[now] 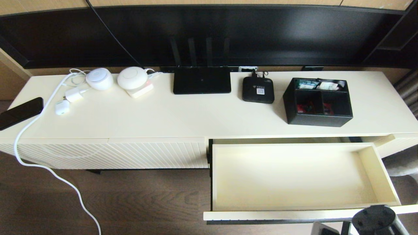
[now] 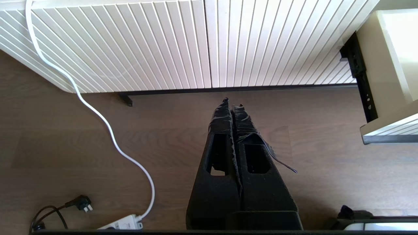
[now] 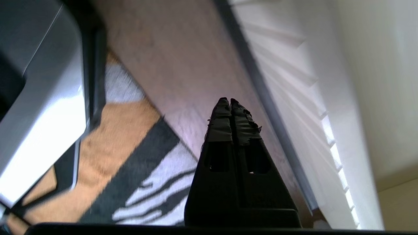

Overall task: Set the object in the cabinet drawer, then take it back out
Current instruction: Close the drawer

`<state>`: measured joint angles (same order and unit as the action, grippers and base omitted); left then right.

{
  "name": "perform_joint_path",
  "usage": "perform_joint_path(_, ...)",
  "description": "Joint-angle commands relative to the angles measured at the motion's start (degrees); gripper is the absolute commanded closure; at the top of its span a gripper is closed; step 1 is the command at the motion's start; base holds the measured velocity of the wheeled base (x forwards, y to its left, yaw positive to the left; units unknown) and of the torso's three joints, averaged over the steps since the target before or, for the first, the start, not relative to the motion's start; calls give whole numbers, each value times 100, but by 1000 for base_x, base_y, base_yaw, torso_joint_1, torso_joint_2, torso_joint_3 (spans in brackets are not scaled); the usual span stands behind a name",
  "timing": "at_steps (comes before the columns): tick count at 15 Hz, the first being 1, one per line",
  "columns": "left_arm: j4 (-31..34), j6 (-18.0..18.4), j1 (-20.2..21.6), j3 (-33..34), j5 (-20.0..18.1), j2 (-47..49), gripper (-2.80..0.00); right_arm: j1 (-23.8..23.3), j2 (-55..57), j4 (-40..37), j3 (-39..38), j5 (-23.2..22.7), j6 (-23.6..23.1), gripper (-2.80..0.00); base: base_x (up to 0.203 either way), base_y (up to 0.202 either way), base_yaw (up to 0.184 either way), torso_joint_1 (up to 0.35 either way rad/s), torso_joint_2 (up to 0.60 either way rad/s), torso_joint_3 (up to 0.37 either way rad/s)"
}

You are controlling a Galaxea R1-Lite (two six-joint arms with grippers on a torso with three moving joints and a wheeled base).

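The black organizer box (image 1: 318, 101) stands on the cabinet top at the right, with red and white-teal packets in its compartments. Below it the cabinet drawer (image 1: 287, 176) is pulled fully out, its cream inside bare. Part of my right arm (image 1: 375, 222) shows low at the drawer's front right corner. My right gripper (image 3: 227, 100) is shut and empty, hanging over the floor beside the ribbed drawer front (image 3: 294, 107). My left gripper (image 2: 232, 102) is shut and empty, low over the floor before the diagonal-ribbed panel (image 2: 163, 42). The drawer's side (image 2: 388, 65) lies to its right.
On the cabinet top sit a flat black router (image 1: 201, 80), a small black set-top box (image 1: 258, 89), white gadgets (image 1: 132, 78) and a phone (image 1: 19, 112). A white cable (image 1: 32, 163) trails down to a power strip (image 2: 122, 223). A patterned rug (image 3: 130, 163) covers part of the floor near the drawer.
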<state>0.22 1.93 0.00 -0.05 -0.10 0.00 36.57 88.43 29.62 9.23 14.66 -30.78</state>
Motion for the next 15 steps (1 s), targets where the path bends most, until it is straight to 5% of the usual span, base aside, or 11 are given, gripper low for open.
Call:
perform_joint_path(1, 4, 1, 0, -4, 1, 9, 0, -145, 637, 788, 4, 10, 34, 0, 0, 0, 0, 0, 0, 0)
perform_joint_path(15, 4, 1, 0, -1, 1, 9, 0, -1009, 2134, 4662, 313, 237, 95, 0, 0, 0, 0, 0, 0, 0)
